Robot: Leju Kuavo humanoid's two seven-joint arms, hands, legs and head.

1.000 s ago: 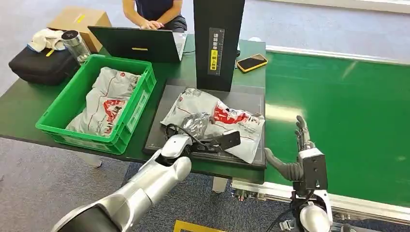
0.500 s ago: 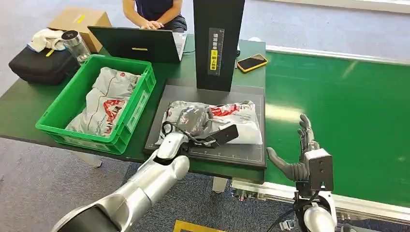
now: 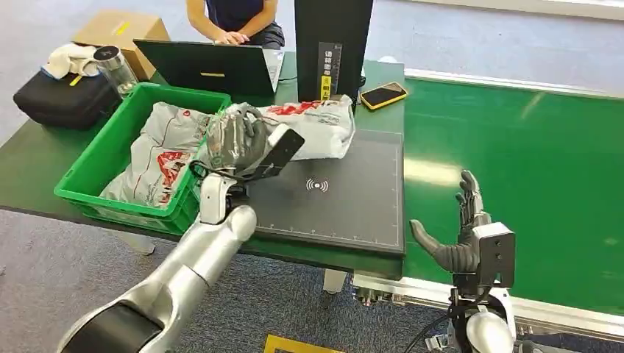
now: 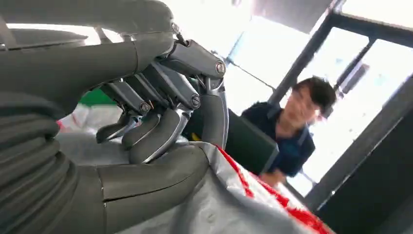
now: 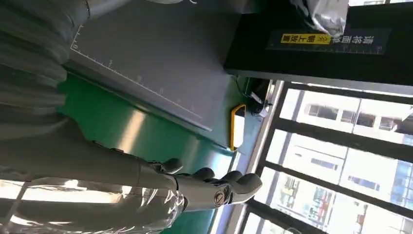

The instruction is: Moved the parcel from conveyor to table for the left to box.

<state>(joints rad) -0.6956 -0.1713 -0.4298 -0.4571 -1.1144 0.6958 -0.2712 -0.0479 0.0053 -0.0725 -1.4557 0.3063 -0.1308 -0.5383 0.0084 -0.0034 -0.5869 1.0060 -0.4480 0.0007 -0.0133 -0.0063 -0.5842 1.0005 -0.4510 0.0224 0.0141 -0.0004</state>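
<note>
My left hand (image 3: 237,137) grips a grey plastic parcel (image 3: 313,125) with red print and holds it in the air above the dark scanning pad's (image 3: 346,198) far left corner, beside the green crate (image 3: 88,187). Up close in the left wrist view the hand (image 4: 146,122) has its fingers curled over the parcel's (image 4: 234,204) grey film. The crate holds another grey and red parcel (image 3: 158,158). My right hand (image 3: 463,235) stands open over the near edge of the green conveyor belt (image 3: 530,162), holding nothing; in the right wrist view the hand (image 5: 195,187) has its fingers stretched out.
A black upright scanner post (image 3: 331,59) stands behind the pad. A phone in a yellow case (image 3: 383,94) lies near the post. A person types at a laptop (image 3: 210,66) at the table's far side. A black bag (image 3: 59,99), a bottle (image 3: 114,66) and a cardboard box (image 3: 121,29) sit far left.
My left hand has lifted the parcel off the scanning pad and carried it up and left toward the green crate. The pad now lies bare. The right hand barely moved.
</note>
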